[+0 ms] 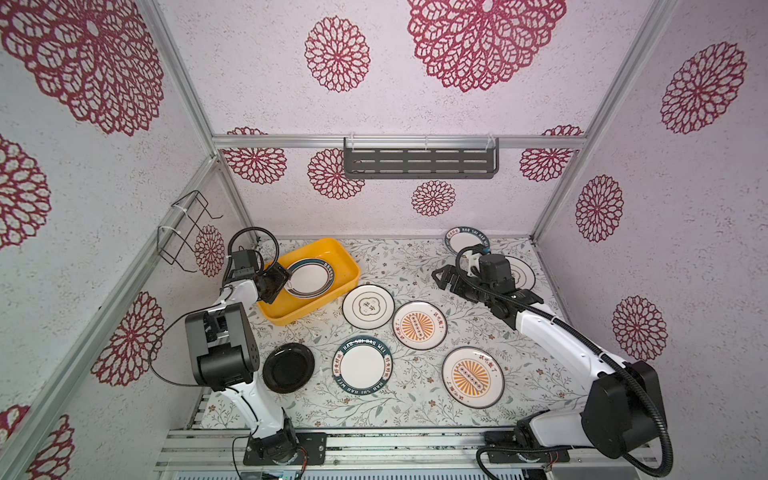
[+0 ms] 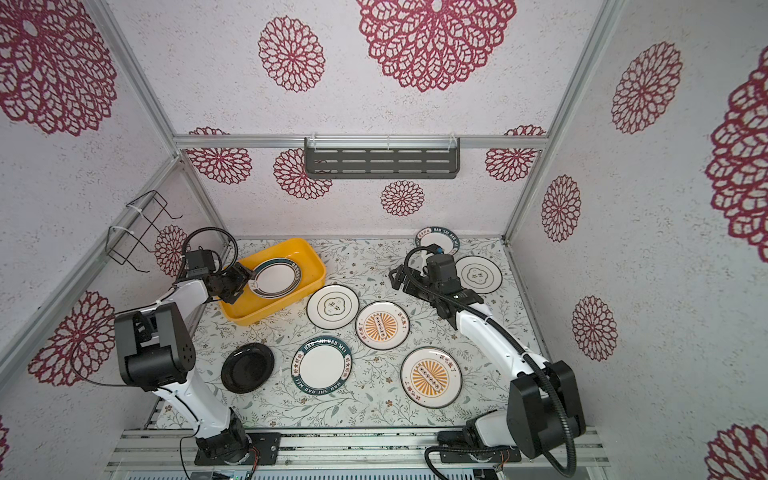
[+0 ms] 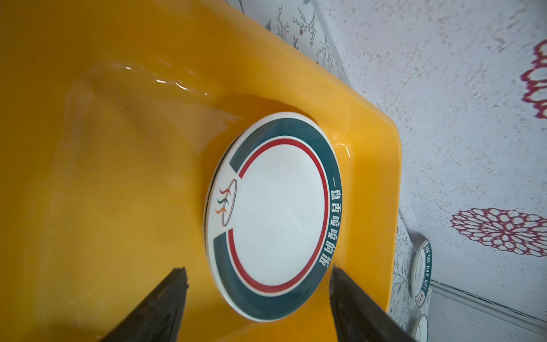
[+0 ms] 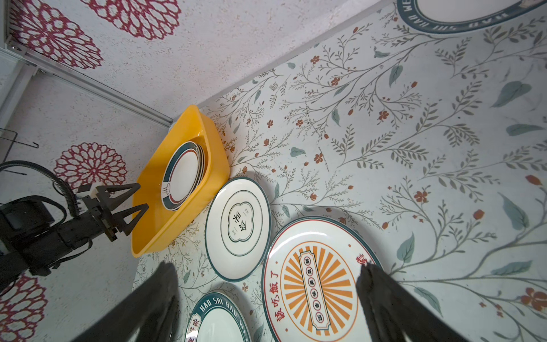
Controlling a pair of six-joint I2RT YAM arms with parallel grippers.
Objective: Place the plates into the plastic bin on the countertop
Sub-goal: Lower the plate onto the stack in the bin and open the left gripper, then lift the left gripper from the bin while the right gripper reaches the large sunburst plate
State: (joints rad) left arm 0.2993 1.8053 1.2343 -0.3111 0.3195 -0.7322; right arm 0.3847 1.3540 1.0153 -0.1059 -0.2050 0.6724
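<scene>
While stacked plates (image 1: 309, 278) fill one bin (image 1: 328, 250), seven lie outside.

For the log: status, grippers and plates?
Both empty: left gripper open at plastic bin, right gripper open. Plates stacked in bin; seven on countertop. Nothing blocking.

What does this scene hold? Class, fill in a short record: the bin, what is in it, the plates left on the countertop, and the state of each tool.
Bin: yellow plastic bin, back left of the countertop
In bin: stack of plates, count unclear; ringed plate in teal and red on top
On countertop: seven plates: two sunburst plates, two flower-outline plates, two teal-rimmed plates, one black plate
Left tool: open, at the bin's end, empty
Right tool: open, above the countertop, empty
</scene>
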